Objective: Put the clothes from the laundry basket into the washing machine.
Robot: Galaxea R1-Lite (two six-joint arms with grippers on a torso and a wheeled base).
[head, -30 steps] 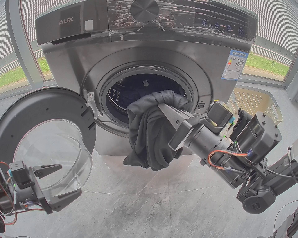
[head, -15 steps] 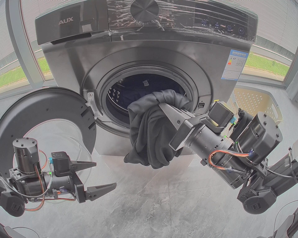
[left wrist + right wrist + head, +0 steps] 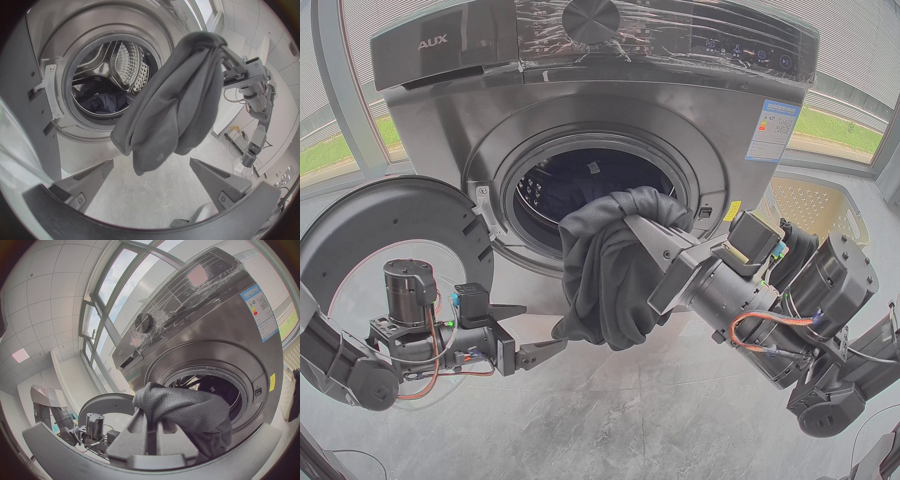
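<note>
A dark grey garment hangs in front of the washing machine's round opening, bunched at the top and draping down past the rim. My right gripper is shut on its top fold; the right wrist view shows the cloth pinched between the fingers. My left gripper stands open just below and left of the garment's hem, its fingertips either side, not touching. Dark blue clothes lie inside the drum. The beige laundry basket stands to the right of the machine.
The machine's door is swung wide open on the left, right behind my left arm. Bare grey stone floor lies in front of the machine. Windows surround the machine on both sides.
My left arm has swung down and to the right, bringing its open gripper under the hanging garment. The right gripper with the garment has barely moved.
</note>
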